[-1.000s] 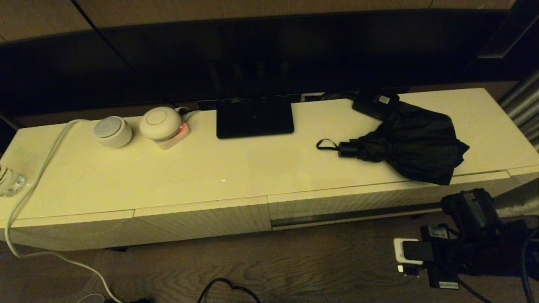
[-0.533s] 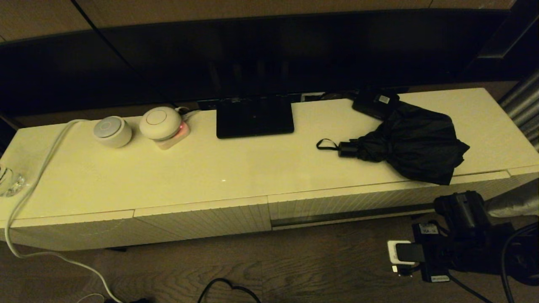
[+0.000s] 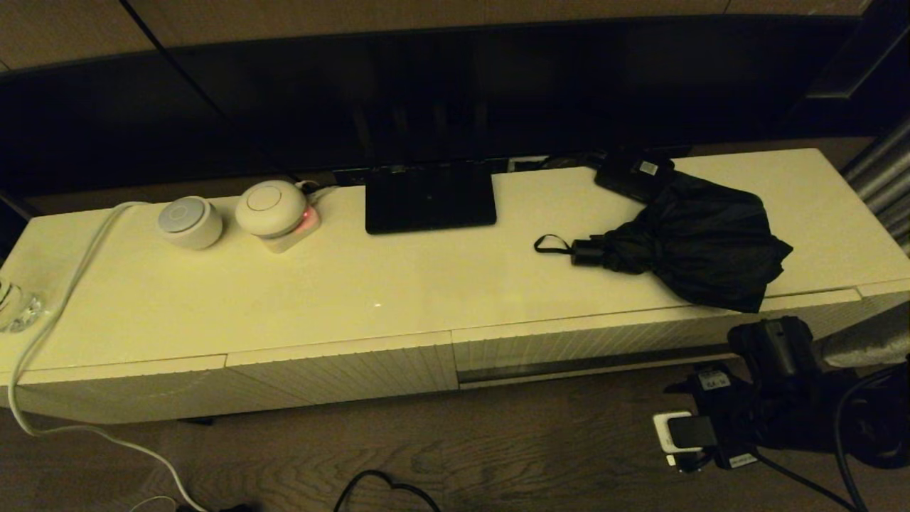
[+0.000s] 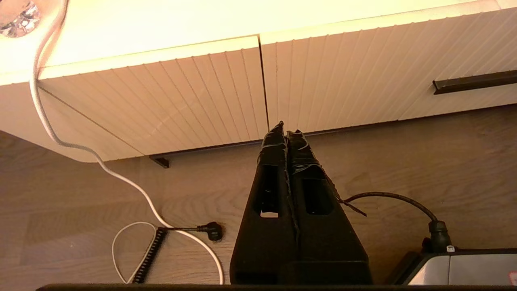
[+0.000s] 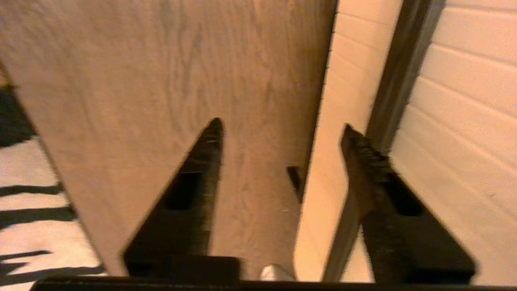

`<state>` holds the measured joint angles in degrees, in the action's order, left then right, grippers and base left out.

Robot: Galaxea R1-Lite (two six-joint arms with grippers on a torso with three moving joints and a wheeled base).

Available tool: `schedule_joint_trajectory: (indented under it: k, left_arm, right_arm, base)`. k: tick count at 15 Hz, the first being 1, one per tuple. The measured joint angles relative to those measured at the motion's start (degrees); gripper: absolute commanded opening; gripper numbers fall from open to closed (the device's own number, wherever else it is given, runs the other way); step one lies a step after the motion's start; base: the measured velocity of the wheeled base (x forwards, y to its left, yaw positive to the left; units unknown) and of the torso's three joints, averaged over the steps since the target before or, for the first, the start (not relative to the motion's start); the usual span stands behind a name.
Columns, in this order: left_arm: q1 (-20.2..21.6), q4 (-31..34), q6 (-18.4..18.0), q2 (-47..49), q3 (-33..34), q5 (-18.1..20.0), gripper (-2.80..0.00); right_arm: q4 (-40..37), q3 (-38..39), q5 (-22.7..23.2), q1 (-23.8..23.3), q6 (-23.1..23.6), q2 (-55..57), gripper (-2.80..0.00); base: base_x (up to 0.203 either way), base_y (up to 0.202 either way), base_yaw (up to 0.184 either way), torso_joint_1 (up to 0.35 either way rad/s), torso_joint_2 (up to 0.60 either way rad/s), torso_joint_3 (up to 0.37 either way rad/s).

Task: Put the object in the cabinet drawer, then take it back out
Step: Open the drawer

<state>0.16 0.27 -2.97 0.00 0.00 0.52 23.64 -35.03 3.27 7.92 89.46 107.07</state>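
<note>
The black folding umbrella [image 3: 700,242] lies on the right of the cream cabinet top [image 3: 426,284], with its handle and wrist loop [image 3: 551,244] pointing left. Below it the ribbed drawer front [image 3: 604,340] is closed, and its dark slot handle [image 3: 590,363] runs along the lower edge. My right gripper [image 3: 762,333] hangs low in front of the drawer's right end. It is open [image 5: 281,124], with one finger [image 5: 365,157] short of the dark slot [image 5: 398,72] and nothing between the fingers. My left gripper [image 4: 284,126] is shut and empty, low before the plain ribbed panels [image 4: 181,93].
A black monitor base [image 3: 430,195], two round white devices [image 3: 190,222] [image 3: 271,208] and a small labelled black box [image 3: 633,174] stand on the cabinet top. A white cable [image 3: 64,299] hangs over the left edge. Cables [image 3: 384,487] lie on the wooden floor.
My right arm has moved left and down, bringing its gripper closer to the drawer's slot handle. The umbrella and the drawer have not moved.
</note>
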Motion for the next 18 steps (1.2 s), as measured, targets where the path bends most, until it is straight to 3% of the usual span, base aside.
schedule_joint_trajectory:
  k: [6,18]
  left_arm:
    - [0.0,0.0,0.0,0.0,0.0,0.0,-2.8]
    - [0.0,-0.02,-0.05,0.0,0.0,0.0,-2.8]
  right_arm:
    - [6.37,-3.28,0.02,-0.48,0.07,5.4,0.0]
    - [6.29,-11.57,0.12,-2.1,-1.82,12.45,0.0]
  base:
    - [0.0,0.0,0.0,0.0,0.0,0.0]
    - [0.0,0.0,0.0,0.0,0.0,0.0]
